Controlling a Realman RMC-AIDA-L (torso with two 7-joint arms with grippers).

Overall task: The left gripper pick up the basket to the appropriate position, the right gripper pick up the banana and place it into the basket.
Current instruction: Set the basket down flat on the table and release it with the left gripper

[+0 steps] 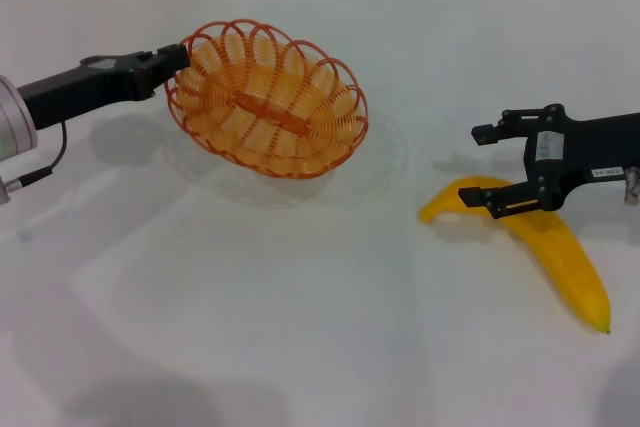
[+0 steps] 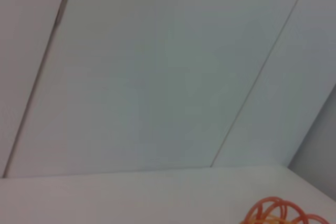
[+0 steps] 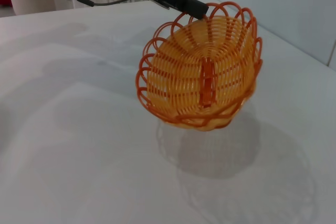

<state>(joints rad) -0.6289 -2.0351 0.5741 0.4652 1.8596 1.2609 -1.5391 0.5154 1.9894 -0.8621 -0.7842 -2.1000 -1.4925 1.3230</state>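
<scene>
1. My left claw (image 1: 178, 59) is clamped on the rim of the basket (image 1: 265, 97) at its far-left end. The right wrist view shows the same pinch on the scalloped loops (image 3: 198, 10).
2. The basket is off the surface (image 1: 250, 327), tilted, open side facing up and toward me. Its shadow lies on the surface below it, apart from it. So the pick-up half of the basket step is done; the set-down is not.
3. The left wrist view only catches a bit of the orange rim (image 2: 278, 212) against the wall, nothing else useful.
4. My right claw (image 1: 490, 167) sits over the stem end of the banana (image 1: 555, 247), jaws spread wide, one finger above the fruit and one low across it. Not gripping yet, as far as I can tell.
5. The banana lies flat on the surface at the right, dark tip pointing toward me, well apart from the basket.
6. Progress call: early to middle. The basket is lifted but not placed, and the banana is untouched or only just bracketed.
7. Left to do, by my judgement: level the basket and rest it somewhere the right arm can reach, close on the banana, lift it, carry it left, and drop it inside.
8. Risk: the tilted basket would spill the banana if it is not levelled first.
</scene>
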